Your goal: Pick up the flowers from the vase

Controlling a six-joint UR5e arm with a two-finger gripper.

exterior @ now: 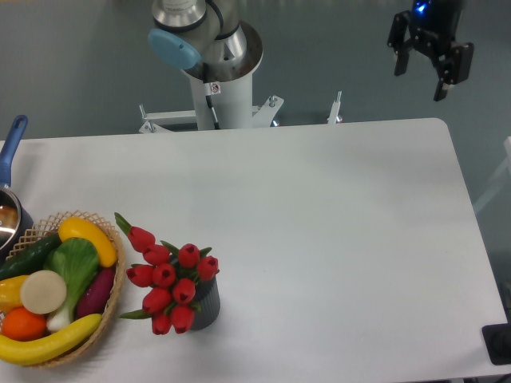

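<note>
1. The flowers (170, 281) stand in the vase (206, 307), red buds fanned out wider than its mouth and leaning toward the basket (109, 319), which sits just beside the vase. The vase serves as landmark for what follows.

2. The gripper (431, 70) hangs high above the table (335, 239), beyond the edge farthest from the vase and on the opposite side from the basket. Its jaws stand apart, holding nothing.

3. The flowers lie well apart from the jaws: no part of the bunch is between them, and almost the whole table separates the two.

4. Step in hand, as judged: the approach. The gripper has to travel to a point over the vase before any descent.

5. To do it well, the descent is best aimed at the stems just above the vase mouth, where the bunch is narrowest; the buds themselves spread too wide to close on cleanly.

6. The jaws are best kept wide until they straddle the stems, then closed gently, since the stems look thin and liable to slip or bend.

7. The lift is best made straight up along the vase axis; a slanted pull could drag or tip the small vase.

8. The approach path is best kept on the vase side away from the basket, so the fingers do not brush its contents.
</note>
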